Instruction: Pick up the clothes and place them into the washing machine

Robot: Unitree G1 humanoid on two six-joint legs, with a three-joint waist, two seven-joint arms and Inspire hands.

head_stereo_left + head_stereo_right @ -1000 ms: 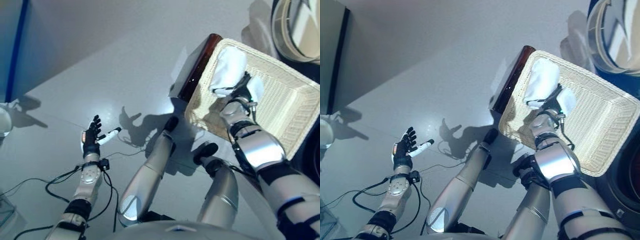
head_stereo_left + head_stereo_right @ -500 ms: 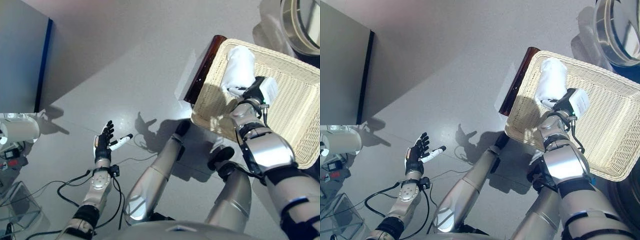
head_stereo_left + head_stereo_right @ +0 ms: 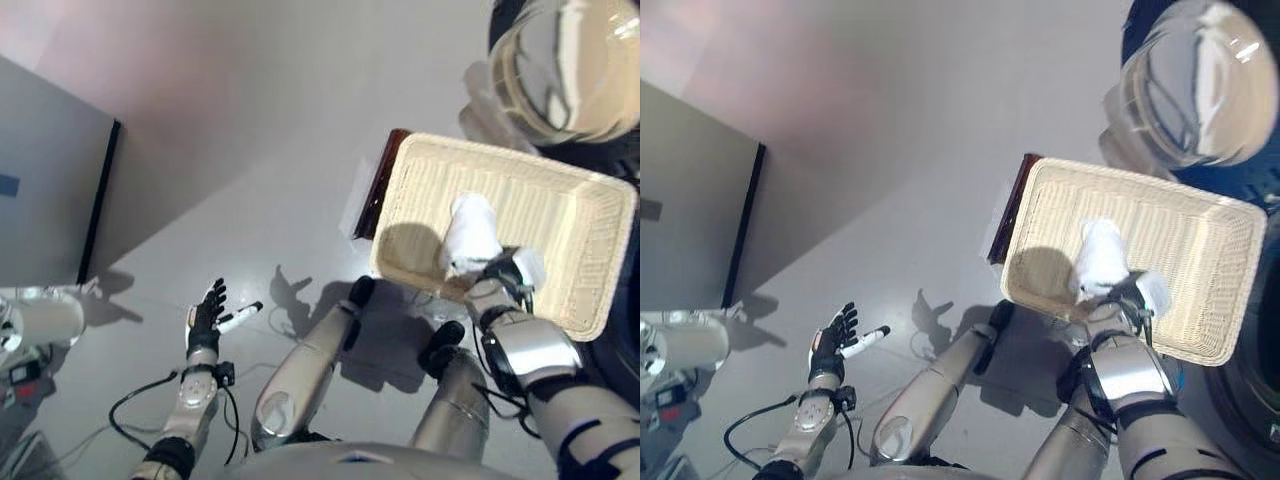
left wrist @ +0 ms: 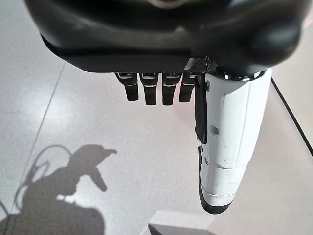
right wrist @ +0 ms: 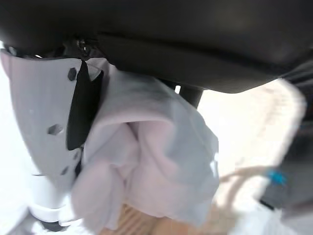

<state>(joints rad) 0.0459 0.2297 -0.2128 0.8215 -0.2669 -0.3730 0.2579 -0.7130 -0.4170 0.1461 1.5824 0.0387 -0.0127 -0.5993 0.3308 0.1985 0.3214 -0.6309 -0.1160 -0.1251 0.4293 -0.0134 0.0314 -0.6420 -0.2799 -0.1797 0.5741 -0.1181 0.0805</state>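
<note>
A white cloth (image 3: pixel 470 236) stands bunched up in the shallow wicker basket (image 3: pixel 565 228), near its front rim. My right hand (image 3: pixel 508 277) is at the cloth's lower end. In the right wrist view the cloth (image 5: pixel 156 166) is gathered between the white-covered thumb (image 5: pixel 44 132) and the fingers, so the hand is shut on it. The basket rests on a dark brown box (image 3: pixel 381 186). The washing machine's round glass door (image 3: pixel 560 60) stands open just beyond the basket. My left hand (image 3: pixel 206 318) is open and empty over the grey floor at the lower left, its fingers (image 4: pixel 154 90) straight.
The machine's dark front (image 3: pixel 1252 372) is at the right edge, beside the basket. A grey panel with a dark edge (image 3: pixel 55 200) stands at the left. A white device (image 3: pixel 35 322) sits on the floor at the lower left.
The camera has swung, so the whole scene has shifted. My right hand has drawn the white cloth from the basket's far left corner toward the middle of its front rim. The left hand has stayed open.
</note>
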